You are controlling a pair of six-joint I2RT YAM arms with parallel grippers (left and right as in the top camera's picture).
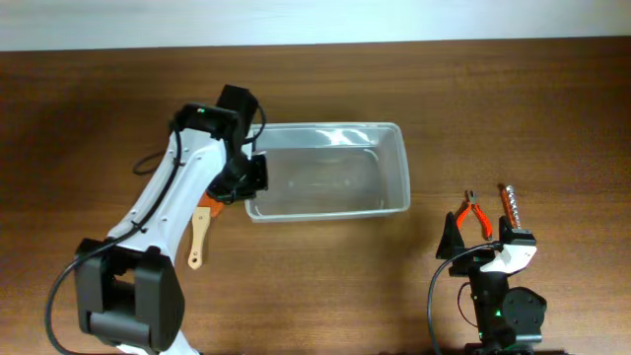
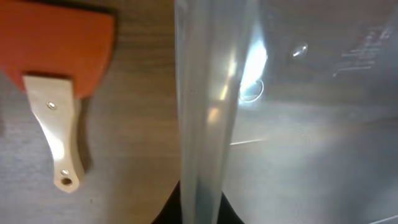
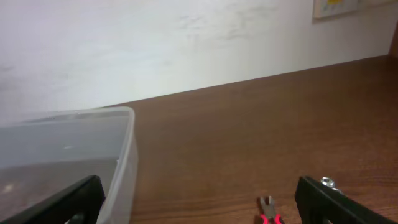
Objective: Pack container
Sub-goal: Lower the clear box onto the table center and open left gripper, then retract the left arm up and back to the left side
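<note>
scraper (image 1: pixel 200 235): orange blade and pale wooden handle, flat on the desk (image 1: pixel 79 118), left of centre, just beside the lower left corner of the container (image 1: pixel 398 168).
left tool (image 1: pixel 252 185): clenched on the container's left wall near that corner; in the wrist view the clear wall runs up between its fingers.
container: clear, centre of the overhead frame, long side across it.
pliers (image 1: pixel 477 214): orange handles, lower right, well apart from the container.
right tool (image 1: pixel 480 237): released, fingers spread wide, just below the pliers, right of and below the container.
reddish-handled item (image 1: pixel 510 204): just right of the pliers; kind unclear.
</note>
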